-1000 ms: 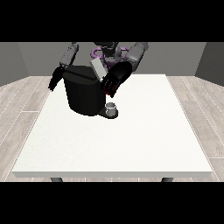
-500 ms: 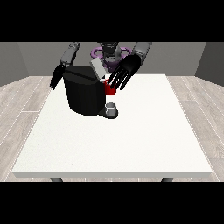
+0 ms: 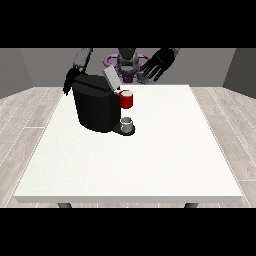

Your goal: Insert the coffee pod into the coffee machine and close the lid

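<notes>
With the lid (image 3: pixel 111 78) standing tilted open on the coffee machine (image 3: pixel 95 102), I judged the empty, loose-fingered hand at the view's right (image 3: pixel 156 65) should press it flat; the pod's pale top was visible in the red holder.

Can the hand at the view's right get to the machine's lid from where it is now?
Probably yes. The hand at the view's right is raised above the table's far edge, fingers spread, holding nothing. The raised lid on the coffee machine lies toward the view's left of it, with nothing visible between them.
</notes>
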Robot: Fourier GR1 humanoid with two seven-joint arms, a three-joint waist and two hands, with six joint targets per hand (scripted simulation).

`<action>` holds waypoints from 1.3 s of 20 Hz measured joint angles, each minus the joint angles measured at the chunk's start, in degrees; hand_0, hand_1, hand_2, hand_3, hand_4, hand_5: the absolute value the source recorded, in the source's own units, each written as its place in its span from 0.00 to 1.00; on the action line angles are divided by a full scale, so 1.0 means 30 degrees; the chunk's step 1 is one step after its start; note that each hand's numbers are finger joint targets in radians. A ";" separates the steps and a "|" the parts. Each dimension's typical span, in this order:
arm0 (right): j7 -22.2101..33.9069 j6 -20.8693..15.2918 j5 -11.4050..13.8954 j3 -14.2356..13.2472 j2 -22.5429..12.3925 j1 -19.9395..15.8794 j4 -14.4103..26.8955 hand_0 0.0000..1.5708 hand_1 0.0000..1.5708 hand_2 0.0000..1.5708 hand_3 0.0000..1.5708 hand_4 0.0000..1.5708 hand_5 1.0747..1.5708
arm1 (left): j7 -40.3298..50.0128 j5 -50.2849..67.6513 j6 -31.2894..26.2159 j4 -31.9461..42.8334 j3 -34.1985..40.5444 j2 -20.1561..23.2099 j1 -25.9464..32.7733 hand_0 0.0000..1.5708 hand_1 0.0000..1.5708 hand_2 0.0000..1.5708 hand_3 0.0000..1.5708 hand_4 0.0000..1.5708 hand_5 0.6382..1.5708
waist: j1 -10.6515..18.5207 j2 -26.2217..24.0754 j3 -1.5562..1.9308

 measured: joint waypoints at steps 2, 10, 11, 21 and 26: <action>-0.0194 0.0003 -0.0067 -0.0130 -0.0059 0.0663 0.0063 0.00 0.00 0.00 0.00 0.00 1.00 | -0.0372 0.1461 0.0051 0.0012 0.1073 -0.1055 0.1072 0.00 0.00 0.00 0.00 0.30 1.00 | 0.0589 -0.0898 -0.0011; -0.0361 0.0573 -0.0622 0.0019 0.0284 0.2309 -0.0758 0.00 0.00 0.00 0.00 0.00 1.00 | -0.1466 0.5910 -0.0354 0.0566 0.4280 -0.4259 0.5899 0.00 0.00 0.00 0.00 0.25 1.00 | 0.2613 -0.4654 -0.0014; -0.0177 0.0868 -0.0846 0.0076 0.0315 0.2191 -0.1020 0.00 0.00 0.00 0.00 0.00 1.00 | -0.1458 0.6110 -0.0514 0.0632 0.4370 -0.4424 0.6362 0.00 0.00 0.00 0.00 0.24 1.00 | 0.2855 -0.5118 -0.0007; 0.0809 0.3160 -0.1174 0.0885 -0.0841 0.1145 -0.2877 0.00 0.00 0.00 0.00 0.05 1.00 | -0.1080 0.7548 -0.1032 -0.0506 0.3970 -0.5629 0.9987 0.00 0.00 0.00 0.00 0.23 1.00 | 0.4512 -0.6990 0.0011; 0.1567 0.3184 -0.1418 0.0266 -0.1282 -0.0214 -0.2571 0.00 0.00 0.00 0.00 0.00 1.00 | 0.0054 0.8959 -0.1370 -0.2556 0.2964 -0.5838 1.0719 0.00 0.00 0.00 0.00 0.23 1.00 | 0.5297 -0.6435 0.0015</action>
